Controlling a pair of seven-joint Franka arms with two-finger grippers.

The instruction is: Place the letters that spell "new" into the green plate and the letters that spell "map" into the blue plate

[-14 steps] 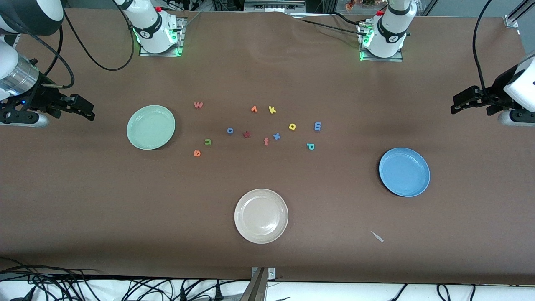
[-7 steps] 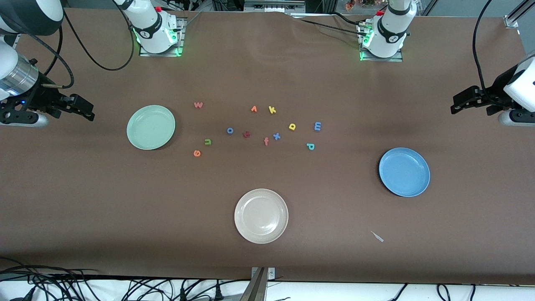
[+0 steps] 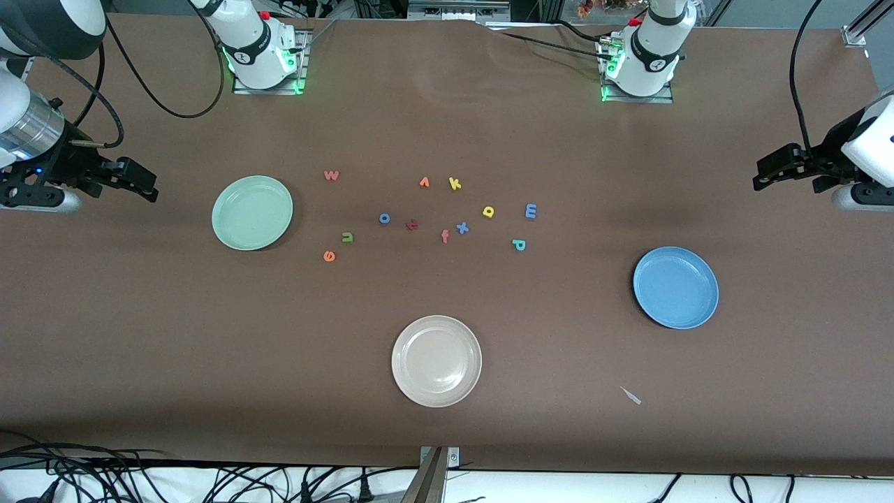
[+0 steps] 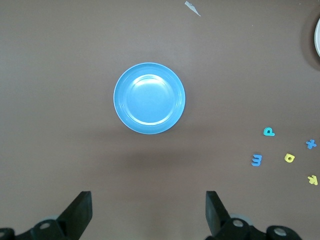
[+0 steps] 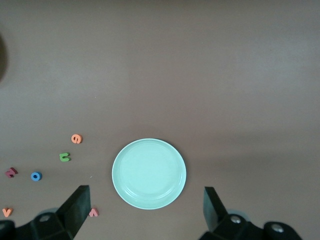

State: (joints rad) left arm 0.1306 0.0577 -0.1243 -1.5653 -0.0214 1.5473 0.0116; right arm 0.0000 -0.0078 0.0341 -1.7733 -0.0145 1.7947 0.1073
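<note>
The green plate (image 3: 252, 212) (image 5: 149, 173) lies toward the right arm's end, the blue plate (image 3: 675, 287) (image 4: 149, 98) toward the left arm's end. Between them lie the pink w (image 3: 332, 175), green n (image 3: 347, 237), orange e (image 3: 330, 256), blue m (image 3: 531, 210), yellow a (image 3: 489, 212) and teal p (image 3: 518, 244). My right gripper (image 3: 143, 183) (image 5: 146, 192) hangs open and empty over the table's right-arm end. My left gripper (image 3: 763, 173) (image 4: 148, 202) hangs open and empty over the left-arm end.
A cream plate (image 3: 436, 360) sits nearest the front camera. Among the letters lie an orange pointed letter (image 3: 424, 182), yellow k (image 3: 455, 184), blue o (image 3: 384, 219), dark red letter (image 3: 413, 224), pink f (image 3: 445, 237) and blue x (image 3: 462, 228). A pale scrap (image 3: 631, 395) lies by the blue plate.
</note>
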